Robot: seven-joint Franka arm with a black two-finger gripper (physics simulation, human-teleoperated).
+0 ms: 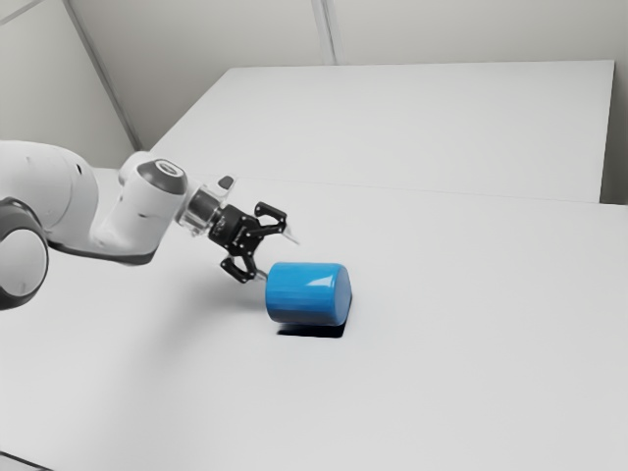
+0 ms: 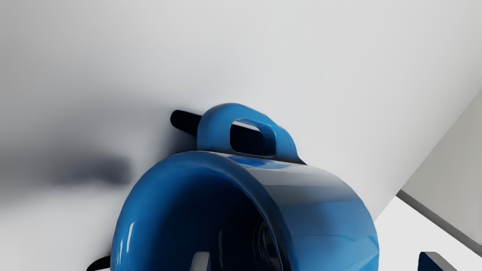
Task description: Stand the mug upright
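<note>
The blue mug lies on its side on the white table, its closed base toward the exterior view's right. At its other end is the black gripper, open, one fingertip by the rim and the other higher, above the mug. In the wrist view the mug turns its open mouth toward the hand, and its handle sticks out from the side wall. There the gripper has its fingers wide apart: one overlaps the mouth, the other stands outside the wall. Whether the first finger is inside the mug, I cannot tell.
The white table extends around the mug, with a dark shadow beneath it. Behind, in the exterior view, a large white panel stands before pale walls. The arm comes in from the exterior view's left.
</note>
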